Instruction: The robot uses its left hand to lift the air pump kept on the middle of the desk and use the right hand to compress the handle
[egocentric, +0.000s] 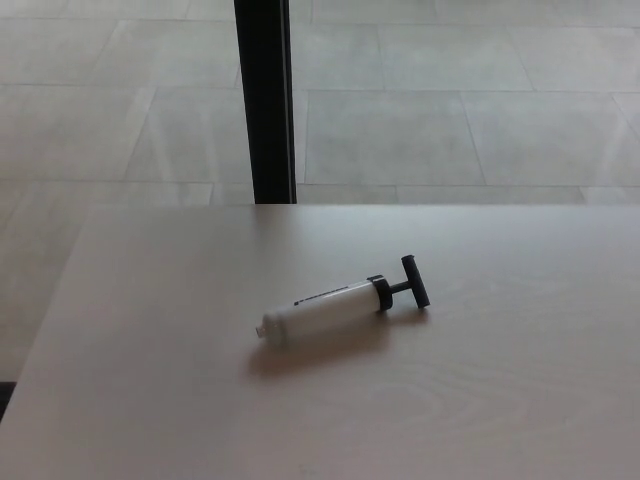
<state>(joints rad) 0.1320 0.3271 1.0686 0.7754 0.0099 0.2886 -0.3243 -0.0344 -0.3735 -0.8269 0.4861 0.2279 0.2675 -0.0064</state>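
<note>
A small air pump (325, 309) lies on its side near the middle of the pale wooden desk (150, 400). Its white cylinder points left and toward me. Its black T-handle (413, 281) sticks out to the right, pushed in close to the black collar. Neither of my hands shows in the head view. Nothing touches the pump.
A black vertical post (265, 100) stands behind the desk's far edge, left of centre. Beyond it lies a grey tiled floor (450, 100). The desk's left edge (50, 330) runs diagonally down the picture's left side.
</note>
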